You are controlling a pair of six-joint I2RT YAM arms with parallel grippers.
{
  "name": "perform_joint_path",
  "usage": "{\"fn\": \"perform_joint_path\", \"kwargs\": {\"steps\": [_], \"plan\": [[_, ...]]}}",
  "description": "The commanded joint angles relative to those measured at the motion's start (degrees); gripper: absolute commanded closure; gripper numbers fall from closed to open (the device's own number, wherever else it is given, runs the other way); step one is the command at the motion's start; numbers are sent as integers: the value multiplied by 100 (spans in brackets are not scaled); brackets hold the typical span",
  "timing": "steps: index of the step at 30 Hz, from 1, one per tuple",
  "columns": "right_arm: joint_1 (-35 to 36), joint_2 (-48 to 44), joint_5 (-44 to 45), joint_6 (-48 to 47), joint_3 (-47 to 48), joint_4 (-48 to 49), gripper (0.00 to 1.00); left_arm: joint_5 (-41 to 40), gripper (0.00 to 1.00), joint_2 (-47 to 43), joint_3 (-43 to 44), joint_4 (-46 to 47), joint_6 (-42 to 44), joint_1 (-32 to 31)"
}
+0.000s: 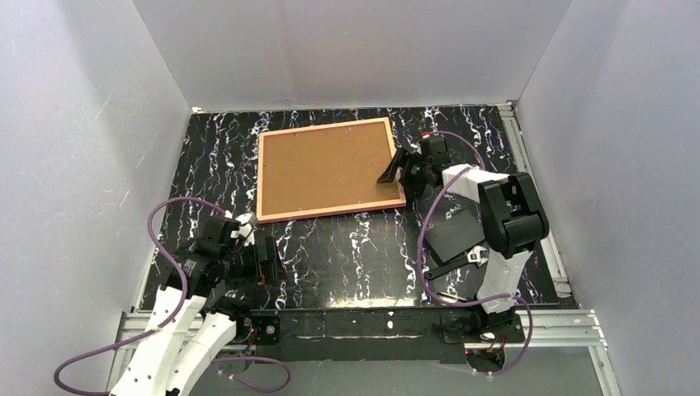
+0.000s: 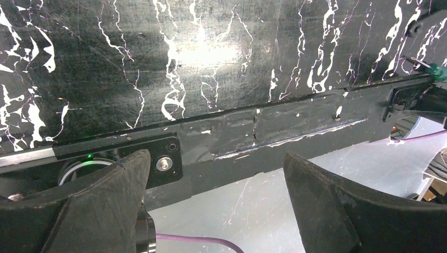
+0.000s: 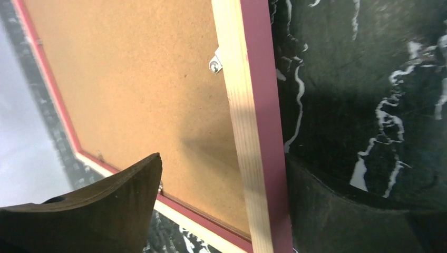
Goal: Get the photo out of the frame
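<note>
Top external view gives you the frame (image 1: 330,169) lying face down at the far middle of the table (image 1: 347,256), brown backing board (image 3: 137,89) up. Your right end effector (image 1: 403,175) is spread, straddling the frame's right rail. Your left end effector (image 2: 215,158) hangs spread over the near table edge, well apart.
</note>
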Motion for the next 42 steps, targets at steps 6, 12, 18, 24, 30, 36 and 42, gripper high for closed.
{"fn": "perform_joint_path", "kwargs": {"steps": [6,12,18,24,30,36,42], "plan": [[443,-144,2776,-1111,1423,-3992,2,-79,2,62,-83,-340,97,-20],[708,-1221,3665,-1514,931,-4369,4,-96,2,181,-69,-255,104,-18],[648,-2821,4004,-2008,-324,-4018,9,391,2,908,25,441,-150,-44],[-334,-3551,4220,-2357,-814,-3717,17,620,2,1902,650,838,107,-145],[-1376,-3015,4218,-2676,-258,-3375,12,616,2,2110,654,853,569,-179],[-2348,-2438,3417,-3417,-30,-2377,3,529,2,1931,676,707,751,-648],[-3382,-1899,1796,-4038,145,-1885,2,343,2,1847,683,654,778,-1060]]}}
